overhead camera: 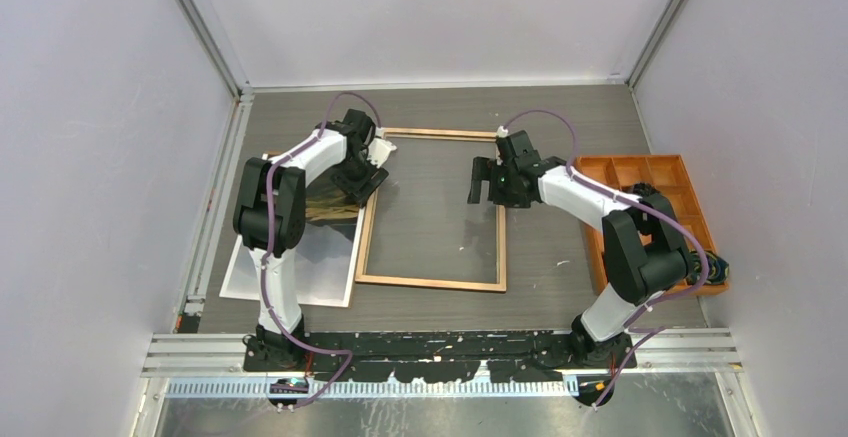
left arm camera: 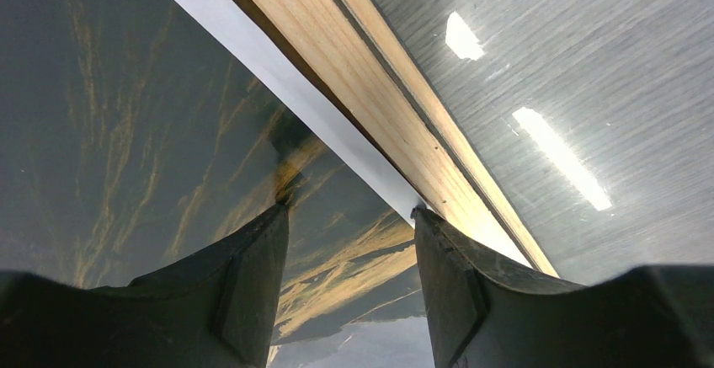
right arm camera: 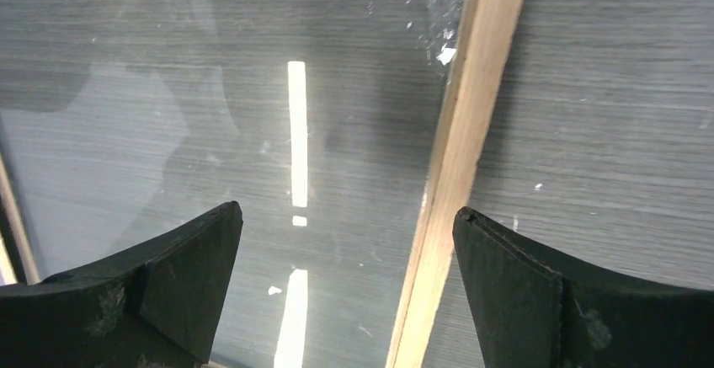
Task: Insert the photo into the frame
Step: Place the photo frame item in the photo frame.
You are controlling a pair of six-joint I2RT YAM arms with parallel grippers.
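First, left pincer (left arm camera: 349, 210): part open, tips down at the right edge of the photo (left arm camera: 126, 132), one finger on the dark print, the other at its white border. Nothing was clamped between the fingers; whether the tips pressed or only grazed the gloss, cannot tell. Photo lay picture-side up toward the left edge of the worktop (overhead camera: 440, 107), long axis near-to-far. Frame (left arm camera: 362, 90) lay wood side up at mid-worktop on the same axis, its left rail just beside the photo's right border, so rightward of this pincer. Left arm was nearer the photo. Right pincer (right arm camera: 345, 210): wide open, empty, hovering astride the frame's right rail. Judgement: the print would need to travel rightward over the left rail.
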